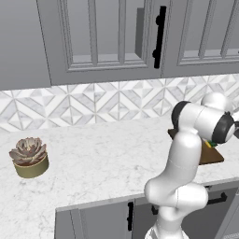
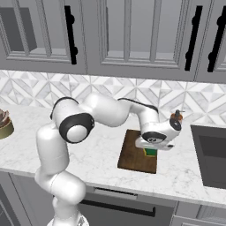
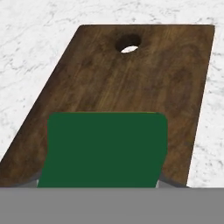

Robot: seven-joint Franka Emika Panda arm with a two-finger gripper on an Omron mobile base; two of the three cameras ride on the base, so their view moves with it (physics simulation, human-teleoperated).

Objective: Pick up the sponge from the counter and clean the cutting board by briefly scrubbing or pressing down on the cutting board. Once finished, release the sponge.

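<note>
Right base view: claw (image 2: pixel 150 150) clamped on sponge (image 2: pixel 151 152), centre-right of frame | sponge pressed on cutting board (image 2: pixel 134 154) atop marble table (image 2: pixel 101 154) | done: pickup, carry | left: brief scrub, then let go

Even, bright, diffuse light with no evident source; every picture is sharp, free of blur or glare. Shadows are faint: the tabletop (image 1: pixel 93 158) stays nearly unshaded.
</note>
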